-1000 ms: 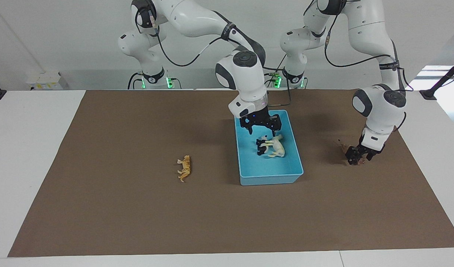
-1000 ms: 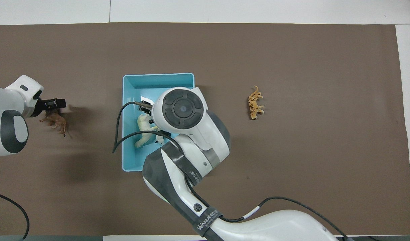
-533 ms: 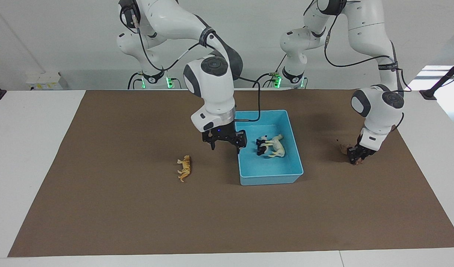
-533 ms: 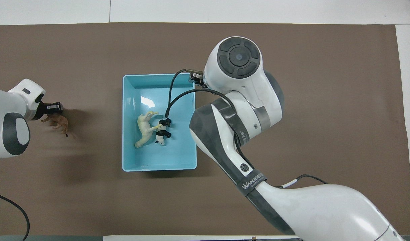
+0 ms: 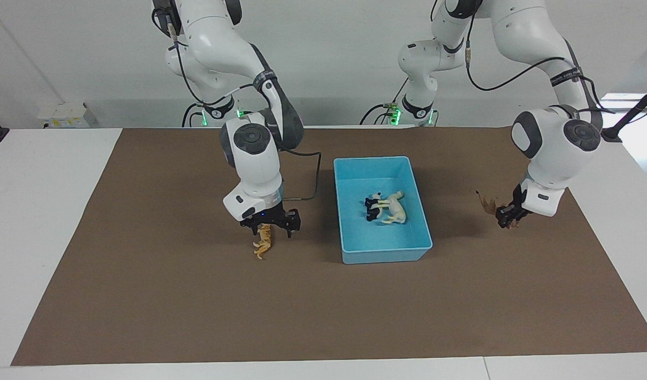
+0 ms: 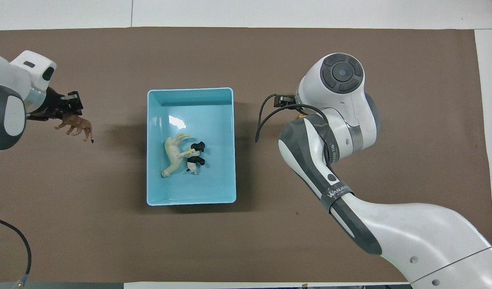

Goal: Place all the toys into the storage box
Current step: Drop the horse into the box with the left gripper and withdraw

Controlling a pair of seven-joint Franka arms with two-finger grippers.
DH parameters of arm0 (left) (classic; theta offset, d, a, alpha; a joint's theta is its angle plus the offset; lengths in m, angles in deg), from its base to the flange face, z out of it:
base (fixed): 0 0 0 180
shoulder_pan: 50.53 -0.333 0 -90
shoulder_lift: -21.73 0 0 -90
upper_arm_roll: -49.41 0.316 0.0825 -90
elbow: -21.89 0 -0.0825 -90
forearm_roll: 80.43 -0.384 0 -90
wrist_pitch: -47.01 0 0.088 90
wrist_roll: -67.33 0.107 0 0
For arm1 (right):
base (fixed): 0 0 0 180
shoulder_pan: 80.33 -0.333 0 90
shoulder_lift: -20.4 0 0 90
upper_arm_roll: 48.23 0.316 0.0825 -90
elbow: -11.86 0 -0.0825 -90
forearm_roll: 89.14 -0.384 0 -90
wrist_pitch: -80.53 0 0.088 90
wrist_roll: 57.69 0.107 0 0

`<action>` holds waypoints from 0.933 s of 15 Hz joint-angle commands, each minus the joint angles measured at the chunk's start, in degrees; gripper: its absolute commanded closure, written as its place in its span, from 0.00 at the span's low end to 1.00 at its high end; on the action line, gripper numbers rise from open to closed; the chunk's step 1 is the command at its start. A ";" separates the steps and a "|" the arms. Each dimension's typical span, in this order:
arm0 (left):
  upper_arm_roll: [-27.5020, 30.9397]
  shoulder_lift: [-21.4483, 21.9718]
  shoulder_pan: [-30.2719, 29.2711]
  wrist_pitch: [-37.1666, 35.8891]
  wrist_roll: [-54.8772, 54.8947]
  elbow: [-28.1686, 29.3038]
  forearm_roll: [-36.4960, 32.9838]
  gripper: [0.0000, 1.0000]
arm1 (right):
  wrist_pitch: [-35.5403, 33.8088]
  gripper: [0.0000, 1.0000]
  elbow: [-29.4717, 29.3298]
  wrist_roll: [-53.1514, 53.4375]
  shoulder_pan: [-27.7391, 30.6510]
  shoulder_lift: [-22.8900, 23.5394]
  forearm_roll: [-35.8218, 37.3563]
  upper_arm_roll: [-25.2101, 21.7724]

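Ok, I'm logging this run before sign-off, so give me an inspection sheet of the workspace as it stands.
Surface: brown mat on a white table.
Job's things: polar bear and panda lie in the storage box; cat on the mat; lion lifted.
Clutter: nothing seen.
Grippers: right gripper open, just above the cat; left gripper shut on the lion, over the mat at the left arm's end.
Cables: black cables run along both arms.
Surroundings: white wall; small boxes off the mat.

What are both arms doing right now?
Left gripper holds lion aloft. Right gripper open over cat. Polar bear, panda in box. Nothing blocking.
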 commanded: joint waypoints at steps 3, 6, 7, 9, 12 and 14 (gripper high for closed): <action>0.61 1.27 16.18 -3.98 -27.32 0.70 -0.61 0.86 | 9.12 0.00 11.31 -2.99 0.61 -3.05 3.90 0.41; 0.70 3.54 21.82 1.98 -34.65 7.01 0.45 0.61 | 9.82 0.00 11.67 -4.23 1.14 -3.05 4.61 0.41; 0.70 3.81 22.27 1.65 -34.66 7.38 0.45 0.18 | 10.43 0.00 11.76 -4.14 1.14 -2.71 4.61 0.41; 0.88 3.99 22.19 -1.32 -34.23 6.16 0.45 0.00 | 14.29 0.00 13.42 -4.05 1.14 -2.09 4.61 0.41; 1.40 7.58 20.35 -6.33 -30.64 4.22 0.18 0.00 | 16.59 0.00 13.95 -4.22 1.41 -1.91 4.61 0.41; 1.32 12.23 15.10 -11.51 -20.66 3.43 0.36 0.00 | 17.47 0.28 14.22 -4.31 1.93 -1.91 4.61 0.41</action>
